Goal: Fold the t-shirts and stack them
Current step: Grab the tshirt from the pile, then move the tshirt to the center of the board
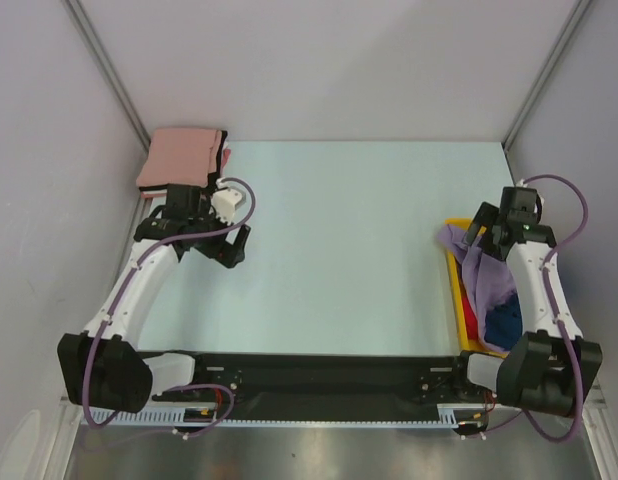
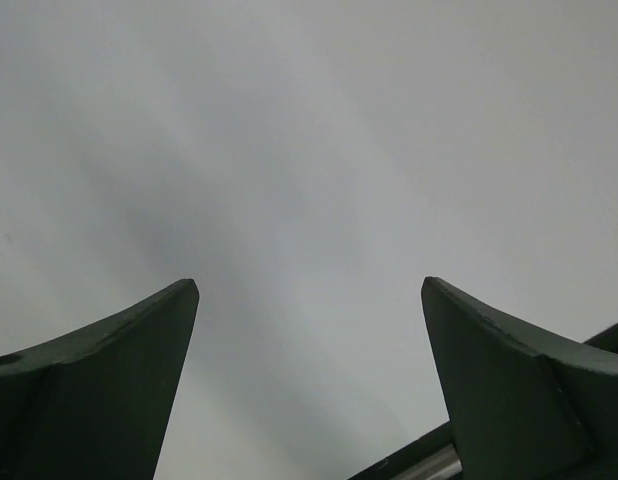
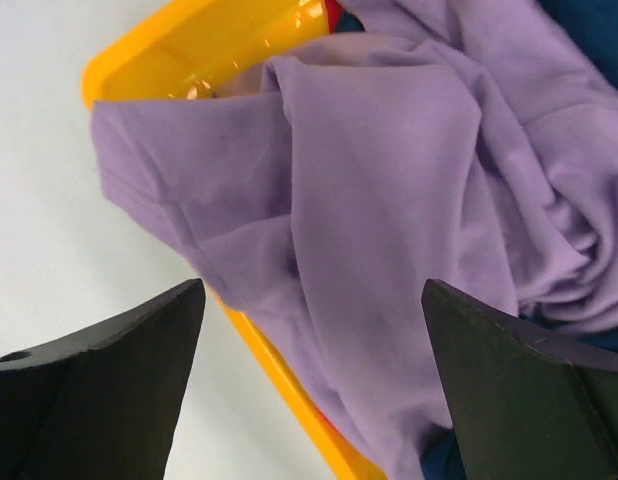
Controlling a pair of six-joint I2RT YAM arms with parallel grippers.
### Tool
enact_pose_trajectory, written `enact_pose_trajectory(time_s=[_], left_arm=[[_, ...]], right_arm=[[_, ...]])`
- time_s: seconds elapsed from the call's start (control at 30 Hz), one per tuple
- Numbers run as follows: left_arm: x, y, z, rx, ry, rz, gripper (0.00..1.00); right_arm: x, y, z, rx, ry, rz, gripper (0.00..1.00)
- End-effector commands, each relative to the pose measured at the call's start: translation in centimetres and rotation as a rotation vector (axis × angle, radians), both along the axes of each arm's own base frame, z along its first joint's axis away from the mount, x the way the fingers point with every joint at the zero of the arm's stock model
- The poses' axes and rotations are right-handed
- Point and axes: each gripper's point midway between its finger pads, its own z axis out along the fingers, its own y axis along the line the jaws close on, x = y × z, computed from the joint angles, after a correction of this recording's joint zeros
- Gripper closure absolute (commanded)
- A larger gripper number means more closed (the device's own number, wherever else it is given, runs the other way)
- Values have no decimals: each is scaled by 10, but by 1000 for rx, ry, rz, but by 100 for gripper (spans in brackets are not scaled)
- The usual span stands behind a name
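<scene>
- About 10 o'clock on the pale table (image 1: 349,230), in the far-left corner: salmon pink t-shirt (image 1: 179,155), folded flat into a neat rectangle.
- Along that shirt's right edge: thin strip of darker cloth (image 1: 226,155) peeking out from beneath, colour too small to tell.
- Just at 6 o'clock of the folded shirt: left gripper (image 1: 232,250), pointing toward 4 o'clock, apart from the cloth.
- In the left wrist view: fingers (image 2: 109,380) spread wide, clamping nothing, only plain table surface beyond them.
- About 3 o'clock, at the table's right edge: yellow bin (image 1: 455,290), long side running from 12 to 6.
- Over the bin's far end and left rim: lavender t-shirt (image 1: 486,280), crumpled, spilling out toward 9 o'clock.
- Toward 6 o'clock inside the bin, partly under the lavender cloth: red t-shirt (image 1: 471,325) and dark blue t-shirt (image 1: 504,322), both bunched.
- Over the far end of the lavender cloth: right gripper (image 1: 479,232).
- In the right wrist view: fingers (image 3: 109,390) wide apart, lavender folds filling the gap, not pinched. Touching or not, cannot tell.
</scene>
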Motion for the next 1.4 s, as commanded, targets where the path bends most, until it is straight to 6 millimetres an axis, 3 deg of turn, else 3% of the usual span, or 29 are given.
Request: enact_pose_trajectory(time_s=[0.0, 0.07, 0.13, 0.17, 0.2, 0.27, 0.3, 0.33, 0.47, 0.5, 0.6, 0.63, 0.67, 0.7, 0.73, 0.77, 0.87, 1.0, 1.03, 1.07, 1.1, 1.2, 1.27, 1.3, 1.37], left_arm=[[-8, -15, 17, -91, 12, -23, 0], [-6, -15, 21, -90, -13, -24, 0], [-6, -15, 24, -94, -26, -23, 0], [-7, -16, 27, -97, -35, -26, 0], [-8, -17, 28, -104, -36, -35, 0], [-10, -18, 31, -108, -41, -41, 0], [-10, -18, 32, -108, -44, -41, 0], [-10, -19, 35, -111, -51, -43, 0], [-6, -22, 51, -132, -85, -41, 0], [-5, -21, 54, -135, -90, -38, 0], [-1, -22, 65, -142, -121, -38, 0], [0, -22, 67, -142, -128, -37, 0], [2, -22, 71, -143, -139, -35, 0], [3, -23, 73, -143, -143, -35, 0], [4, -22, 75, -141, -148, -32, 0], [6, -21, 79, -137, -160, -28, 0], [12, -15, 86, -111, -188, -2, 0], [18, -8, 93, -86, -219, 29, 0], [20, -5, 96, -77, -233, 39, 0], [22, -2, 98, -64, -245, 55, 0], [26, 8, 100, -26, -261, 99, 0], [40, 32, 114, 12, -312, 210, 0], [47, 55, 129, -4, -341, 302, 0], [50, 66, 131, -11, -342, 335, 0], [53, 84, 139, -17, -357, 390, 0]], right_arm=[[7, -7, -25, 11, 56, 2, 4], [4, -19, -44, 10, 120, -51, 8], [4, -30, -51, 6, 142, -91, 24], [6, -33, -51, -5, 150, -100, 36], [7, -35, -49, -9, 147, -106, 63], [14, -36, -33, -20, 103, -103, 91], [13, -35, -25, -29, 97, -95, 100], [13, -36, -15, -73, 91, -95, 100], [18, -43, 68, -261, -4, -95, 100], [17, -45, 106, -292, -65, -103, 100], [10, -43, 166, -384, -142, -92, 100], [6, -41, 205, -430, -218, -79, 100], [5, -36, 227, -452, -269, -55, 100], [8, -23, 248, -467, -333, -5, 100], [4, -9, 281, -478, -435, 53, 100], [3, 2, 299, -510, -482, 123, 100], [-2, 57, 369, -465, -771, 318, 100], [-11, 131, 421, -257, -1046, 611, 100], [-18, 164, 428, -163, -1108, 767, 100], [-16, 182, 430, -94, -1133, 834, 100], [-27, 210, 446, 46, -1211, 938, 100], [-30, 266, 455, 272, -1262, 1123, 100], [-37, 301, 449, 342, -1250, 1221, 100], [-25, 320, 431, 358, -1200, 1242, 100], [-20, 345, 406, 398, -1136, 1282, 100]])
